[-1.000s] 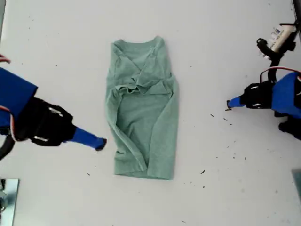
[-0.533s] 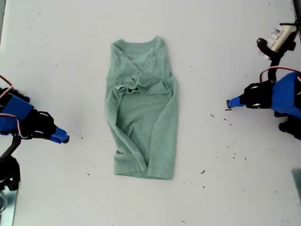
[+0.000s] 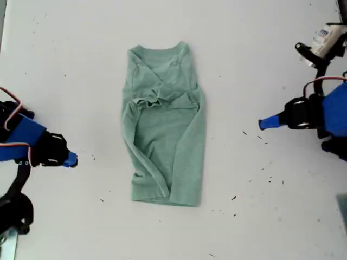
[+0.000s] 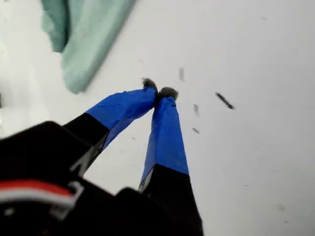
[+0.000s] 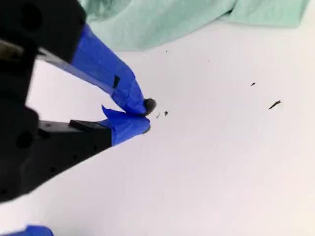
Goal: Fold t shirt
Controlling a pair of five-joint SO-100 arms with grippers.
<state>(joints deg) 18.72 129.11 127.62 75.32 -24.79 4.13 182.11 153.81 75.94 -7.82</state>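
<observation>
At the exterior view's left, my second end effector is pressed together and empty. The t shirt lies mid-table, sides and sleeves already folded inward; I judge that the crosswise fold remains. At that view's right, my first end effector is likewise pressed together and empty.

Both wrist views cut off the t shirt, blurring its edge

fingers: wrapped in blue tape, dark tips
housings: black
cables: red, looped over blue bodies
</observation>
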